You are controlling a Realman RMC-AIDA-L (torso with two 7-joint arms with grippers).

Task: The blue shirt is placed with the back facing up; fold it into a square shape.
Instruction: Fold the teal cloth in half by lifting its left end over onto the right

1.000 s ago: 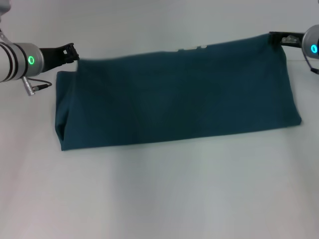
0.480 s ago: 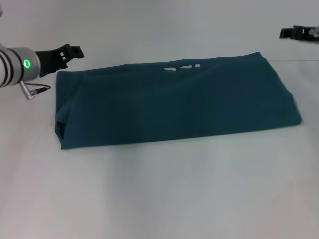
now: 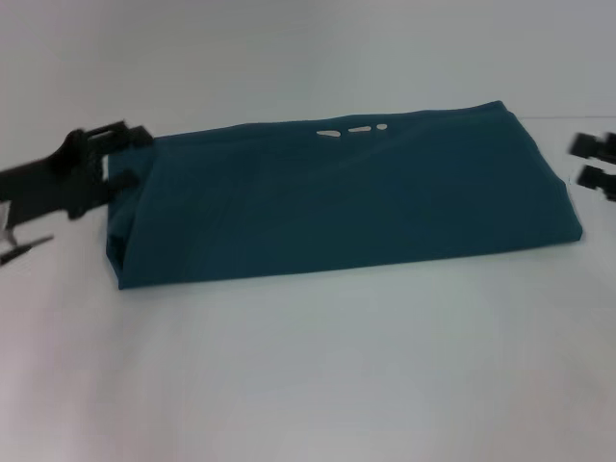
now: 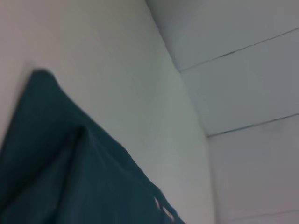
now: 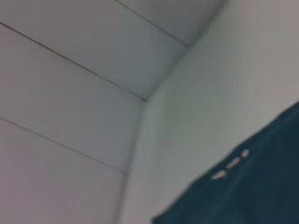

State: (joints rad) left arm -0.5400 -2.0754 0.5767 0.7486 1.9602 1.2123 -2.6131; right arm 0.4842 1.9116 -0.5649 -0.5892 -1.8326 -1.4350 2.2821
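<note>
Left gripper (image 3: pixel 130 142) sits at the blue shirt's (image 3: pixel 346 197) left end, right by the far corner, fingers apart and clamped on nothing that I can make out. The shirt lies flat across the white counter (image 3: pixel 318 375) as a long folded band, a few white letter tips peeking along its far edge. Off the right end, clear of the cloth, right gripper (image 3: pixel 599 164) hovers with fingers parted. Looks like the lengthwise fold is done; next comes bringing one short end over the other, which calls for a grasp on the end corners.
</note>
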